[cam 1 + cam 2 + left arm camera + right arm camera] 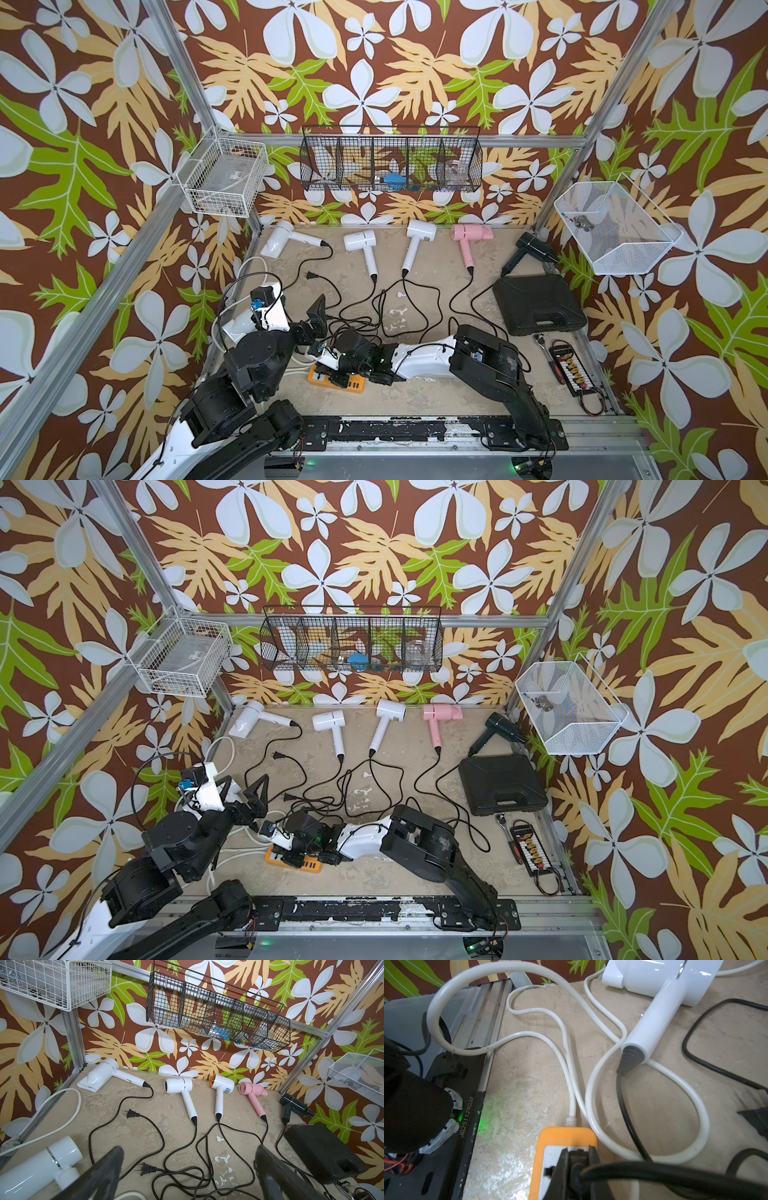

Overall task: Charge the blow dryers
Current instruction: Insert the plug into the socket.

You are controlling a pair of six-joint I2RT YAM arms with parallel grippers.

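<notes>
Right gripper (578, 1152): clamped on black plug (576, 1165) at orange power strip (560, 1136).
Left gripper (188, 1150): spread wide, empty.
Risk: prongs, hidden here, perhaps miss the slots; unbraced strip slides.

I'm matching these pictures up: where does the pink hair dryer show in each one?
In a top view: pink blow dryer at the back of the table, between a white blow dryer and the black blow dryer.
In a top view: pink blow dryer, same spot.
Left wrist view: pink blow dryer between the same two.
Right wrist view: absent.
Shared landmark: black wire basket on the wall above, except in the right wrist view.
</notes>
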